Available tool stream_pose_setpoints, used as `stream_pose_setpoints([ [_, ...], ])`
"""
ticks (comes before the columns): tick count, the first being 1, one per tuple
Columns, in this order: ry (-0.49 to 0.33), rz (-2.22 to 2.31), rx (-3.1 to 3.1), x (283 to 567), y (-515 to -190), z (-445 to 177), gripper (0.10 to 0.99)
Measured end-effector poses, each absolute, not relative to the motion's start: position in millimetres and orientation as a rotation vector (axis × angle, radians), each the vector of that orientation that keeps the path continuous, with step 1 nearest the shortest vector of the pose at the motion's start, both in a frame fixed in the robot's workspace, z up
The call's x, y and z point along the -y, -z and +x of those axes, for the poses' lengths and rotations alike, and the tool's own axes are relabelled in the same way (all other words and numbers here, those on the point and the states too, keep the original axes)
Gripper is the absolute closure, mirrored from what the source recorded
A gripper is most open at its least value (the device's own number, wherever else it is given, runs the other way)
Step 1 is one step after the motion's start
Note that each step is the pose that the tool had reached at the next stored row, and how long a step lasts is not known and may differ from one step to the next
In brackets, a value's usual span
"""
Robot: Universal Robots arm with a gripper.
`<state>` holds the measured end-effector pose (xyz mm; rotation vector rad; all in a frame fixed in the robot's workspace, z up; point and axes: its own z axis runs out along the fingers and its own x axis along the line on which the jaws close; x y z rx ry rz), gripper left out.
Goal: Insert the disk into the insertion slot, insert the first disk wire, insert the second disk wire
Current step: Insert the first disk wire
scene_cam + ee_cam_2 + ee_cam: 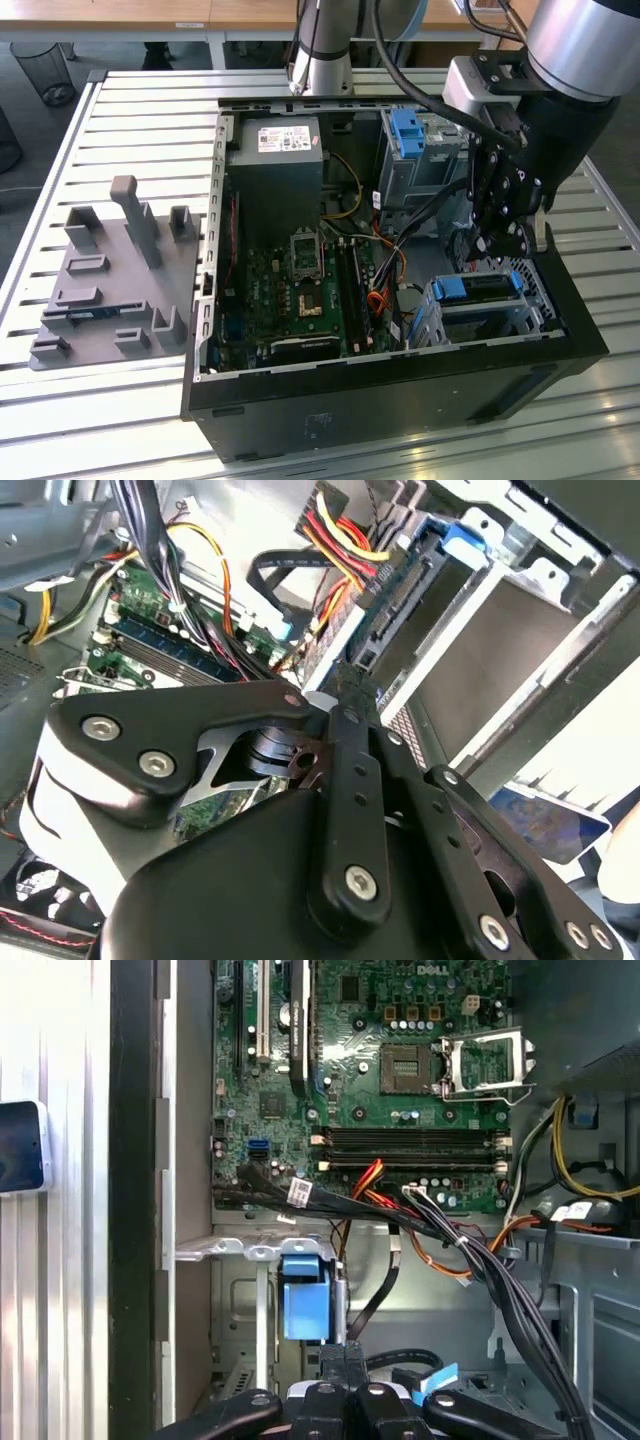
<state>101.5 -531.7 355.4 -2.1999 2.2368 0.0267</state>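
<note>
Disk (pixel 478 288) looks seated in the insertion slot (pixel 432 322), near corner of the case (pixel 380 390) at exterior view's right, so step 1 prob. done. Tool (pixel 500 240) hangs just above it, fingers narrow, nothing seen btwn them. Disk's connector edge (pixel 398 598) appears bare; red-yellow wire (pixel 340 528) and flat black wire (pixel 268 568) lie loose beyond, so both wires left. Tight by slot walls and cable bundle (pixel 500 1290); more room farther, over the board (pixel 400 1060).

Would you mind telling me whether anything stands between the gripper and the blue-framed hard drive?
Nothing visible does. In the first wrist view the gripper sits right beside the silver-black hard drive in its bright blue plastic caddy, with no part between them. The black wire bundle passes to one side.
</note>
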Motion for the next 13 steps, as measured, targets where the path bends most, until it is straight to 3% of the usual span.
stream_pose_setpoints([
  [13, -0.039, -2.19, -2.235, 526.5, -357.2, 115.8, 0.98],
])
